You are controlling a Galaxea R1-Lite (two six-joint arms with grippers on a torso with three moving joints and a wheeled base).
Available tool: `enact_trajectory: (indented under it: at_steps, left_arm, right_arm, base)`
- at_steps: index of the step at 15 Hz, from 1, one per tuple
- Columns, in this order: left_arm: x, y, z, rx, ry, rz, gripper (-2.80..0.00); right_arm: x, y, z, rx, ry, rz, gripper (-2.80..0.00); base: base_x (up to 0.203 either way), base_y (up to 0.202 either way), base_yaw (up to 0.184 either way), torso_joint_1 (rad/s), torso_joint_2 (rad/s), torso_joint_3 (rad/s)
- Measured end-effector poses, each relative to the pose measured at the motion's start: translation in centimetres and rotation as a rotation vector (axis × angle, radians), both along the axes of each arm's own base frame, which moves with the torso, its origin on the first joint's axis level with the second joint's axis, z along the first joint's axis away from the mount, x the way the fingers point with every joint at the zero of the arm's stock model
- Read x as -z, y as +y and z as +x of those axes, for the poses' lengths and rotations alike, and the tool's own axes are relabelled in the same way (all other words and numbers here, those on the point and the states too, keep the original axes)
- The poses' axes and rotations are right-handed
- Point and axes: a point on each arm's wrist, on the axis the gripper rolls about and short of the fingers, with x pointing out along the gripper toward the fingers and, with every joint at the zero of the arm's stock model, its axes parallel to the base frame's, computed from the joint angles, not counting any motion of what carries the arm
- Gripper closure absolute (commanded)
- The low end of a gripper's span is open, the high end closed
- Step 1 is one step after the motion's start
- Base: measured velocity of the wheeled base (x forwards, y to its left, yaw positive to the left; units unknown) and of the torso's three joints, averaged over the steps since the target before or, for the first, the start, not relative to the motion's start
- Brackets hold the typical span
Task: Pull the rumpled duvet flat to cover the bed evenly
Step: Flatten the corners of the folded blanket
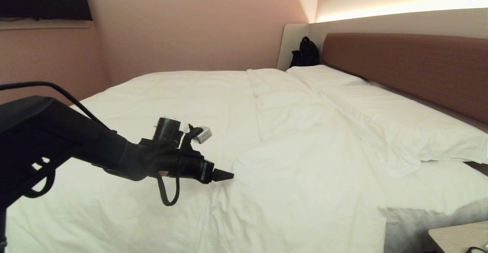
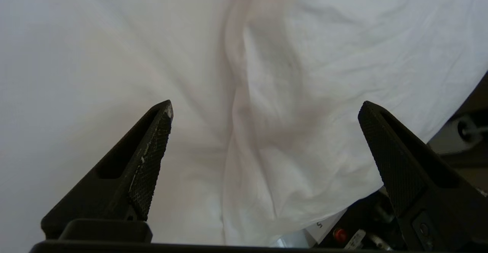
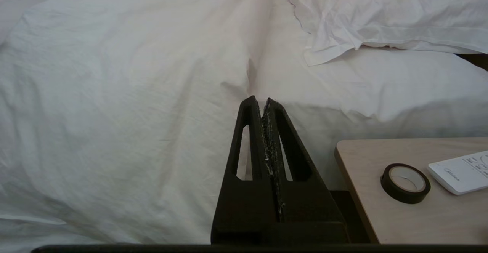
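The left gripper (image 2: 265,110) hangs over the duvet (image 1: 183,123) with its jaws spread wide and nothing between them; in the head view it (image 1: 225,175) points toward a long fold that runs up the middle of the bed (image 1: 438,70), near the front part of the cover. Under the spread fingers (image 2: 152,150) the white cloth shows a soft ridge and fine creases; whether the tips touch the cloth cannot be told. The duvet lies across most of the bed, smooth on the left side and rumpled along the central fold; on the right it stops short of the pillows (image 1: 400,119), which lie flat against the reddish-brown headboard (image 1: 411,66). The right gripper (image 3: 264,101) is pressed shut, holding nothing, at the near right edge of the bed, beside a light wooden bedside table (image 3: 381,215); on that table sit a roll of black tape (image 3: 405,183) and a white remote control (image 3: 461,171). A black bag (image 1: 307,53) stands in the far corner beyond the pillows.
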Motion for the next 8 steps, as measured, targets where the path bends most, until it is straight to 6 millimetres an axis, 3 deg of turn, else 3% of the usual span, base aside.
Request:
enact_trajectory:
  at_steps: [8]
  left_arm:
    - [2.5, -2.3, -0.3, 0.147, 0.016, 0.016, -2.8]
  right_arm:
    - [0.0, 0.0, 0.0, 0.0, 0.001, 0.0, 0.0]
  base:
    - [0.0, 0.0, 0.0, 0.0, 0.0, 0.0]
